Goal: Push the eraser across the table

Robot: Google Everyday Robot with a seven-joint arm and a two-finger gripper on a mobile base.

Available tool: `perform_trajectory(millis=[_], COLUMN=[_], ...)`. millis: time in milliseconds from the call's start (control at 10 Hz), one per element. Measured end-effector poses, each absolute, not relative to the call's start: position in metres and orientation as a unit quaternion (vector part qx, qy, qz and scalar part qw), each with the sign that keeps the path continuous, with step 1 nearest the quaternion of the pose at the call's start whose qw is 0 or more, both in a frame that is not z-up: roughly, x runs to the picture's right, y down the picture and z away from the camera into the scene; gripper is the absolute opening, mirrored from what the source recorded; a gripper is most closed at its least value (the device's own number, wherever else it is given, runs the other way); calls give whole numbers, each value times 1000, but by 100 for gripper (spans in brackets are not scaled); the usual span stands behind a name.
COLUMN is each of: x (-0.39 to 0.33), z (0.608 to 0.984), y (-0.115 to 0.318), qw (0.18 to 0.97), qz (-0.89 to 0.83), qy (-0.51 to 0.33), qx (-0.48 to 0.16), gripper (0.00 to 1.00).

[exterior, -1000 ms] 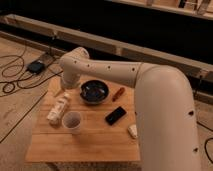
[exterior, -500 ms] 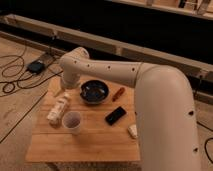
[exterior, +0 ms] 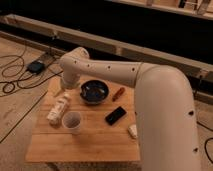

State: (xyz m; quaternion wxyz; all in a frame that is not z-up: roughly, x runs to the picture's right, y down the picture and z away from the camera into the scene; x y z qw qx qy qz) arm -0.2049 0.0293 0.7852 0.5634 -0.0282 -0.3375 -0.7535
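Note:
The eraser (exterior: 115,115) is a small flat black slab lying right of centre on the light wooden table (exterior: 85,146). My white arm reaches from the right foreground over the table's right side to its far left corner. The gripper (exterior: 61,91) hangs below the wrist at that far left corner, just left of the dark bowl and well left of the eraser, not touching it. It is mostly hidden by the wrist.
A dark blue bowl (exterior: 94,92) stands at the back centre. A slim red-orange stick (exterior: 118,93) lies right of it. A white bottle (exterior: 58,109) lies on the left, a paper cup (exterior: 72,121) in front, a whitish block (exterior: 132,131) by the right edge. Cables and a black box (exterior: 36,66) lie on the floor to the left.

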Motion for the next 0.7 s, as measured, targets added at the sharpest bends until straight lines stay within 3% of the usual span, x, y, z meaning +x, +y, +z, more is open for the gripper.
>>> perform_trajectory(millis=[700], x=[-199], z=[786], y=[28], qw=[566], qz=[-752], qy=[-336], qx=[-32], gripper=[80])
